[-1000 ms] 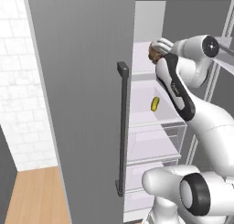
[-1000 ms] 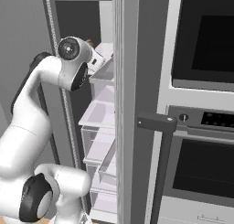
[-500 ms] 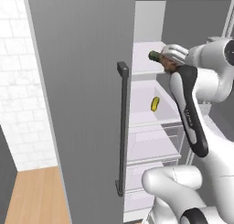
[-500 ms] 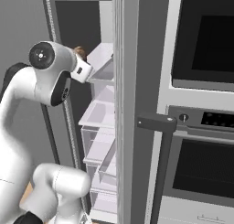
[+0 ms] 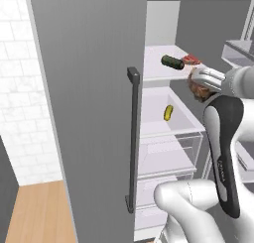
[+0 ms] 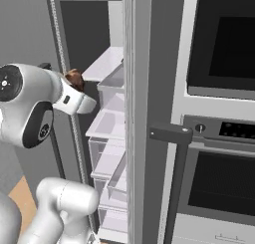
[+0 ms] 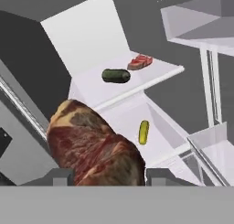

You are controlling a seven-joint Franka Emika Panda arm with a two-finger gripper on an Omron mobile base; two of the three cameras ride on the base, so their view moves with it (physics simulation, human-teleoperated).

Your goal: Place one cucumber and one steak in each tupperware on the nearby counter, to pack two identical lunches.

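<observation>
My gripper (image 7: 107, 175) is shut on a dark brown-red lumpy steak (image 7: 93, 150), held just outside the open fridge. The same steak (image 5: 198, 90) shows at the hand (image 5: 201, 83) in the left base view, and the steak (image 6: 74, 78) also shows in the right base view. On the upper fridge shelf lie a dark green cucumber (image 5: 172, 62) (image 7: 115, 75) and a bright red steak (image 5: 191, 59) (image 7: 140, 61). A smaller yellow-green cucumber (image 5: 168, 112) (image 7: 143, 131) lies on the shelf below. The tupperware and the counter are out of view.
The grey fridge door (image 5: 89, 113) with its dark vertical handle (image 5: 133, 138) stands open on the left. The other fridge door (image 6: 142, 113) stands edge-on beside a built-in oven (image 6: 219, 133). Clear drawers (image 5: 168, 157) fill the lower fridge.
The hand has drawn back and down from the upper shelf with the dark steak in its grip. The other food has stayed where it was.
</observation>
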